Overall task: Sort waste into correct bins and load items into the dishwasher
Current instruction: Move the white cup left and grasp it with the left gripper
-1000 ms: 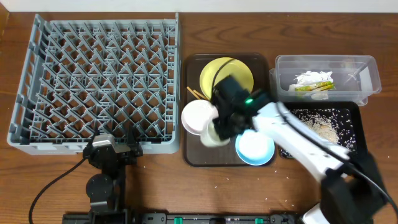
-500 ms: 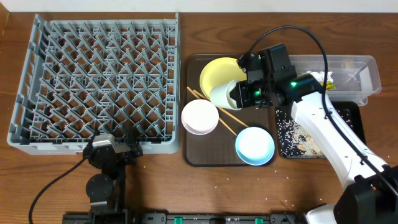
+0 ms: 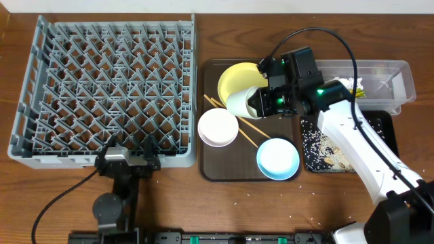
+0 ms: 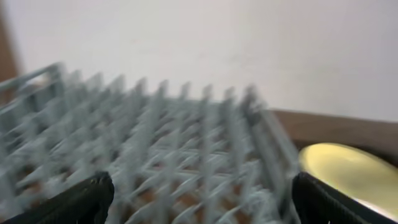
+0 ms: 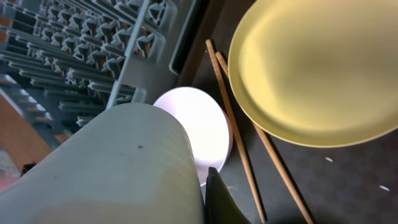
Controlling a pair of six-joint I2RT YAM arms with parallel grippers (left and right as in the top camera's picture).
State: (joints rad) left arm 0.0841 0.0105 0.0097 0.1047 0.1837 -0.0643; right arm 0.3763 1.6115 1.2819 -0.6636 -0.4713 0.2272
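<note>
**Q:** Entry 1, hazards, listed from the right wrist outward?

**A:**
- Small white cup (image 5: 106, 168): held on its side and apparently lifted off the brown tray (image 3: 224, 166). Its wall looks smooth and rounded, so a loose pinch could let it roll out during a carry.
- White bowl (image 5: 199, 127): on the tray, below and just beside the cup. A dropped cup would likely strike it.
- Chopsticks (image 5: 239, 143): lying loose between the bowl and the yellow plate (image 5: 311, 68), close by the plate's rim. A low sweep could scatter them.
- Grey dish rack (image 3: 108, 88): left of the tray, nothing loaded. Its side wall stands above the tray, so a low crossing risks clipping the cup. The pegs are close-set, and a tilted release might leave the cup wedged or tipped.

**Q:** Entry 2, hands?

**A:**
- Right gripper (image 3: 252, 103): closed on the cup's rim, with one dark finger showing against its wall in the wrist view. It touches nothing else.
- Left gripper (image 4: 202, 202): at the rack's front edge. Its fingers are spread wide with nothing between them. The view is blurred, so I cannot tell whether it touches the rack.
</note>
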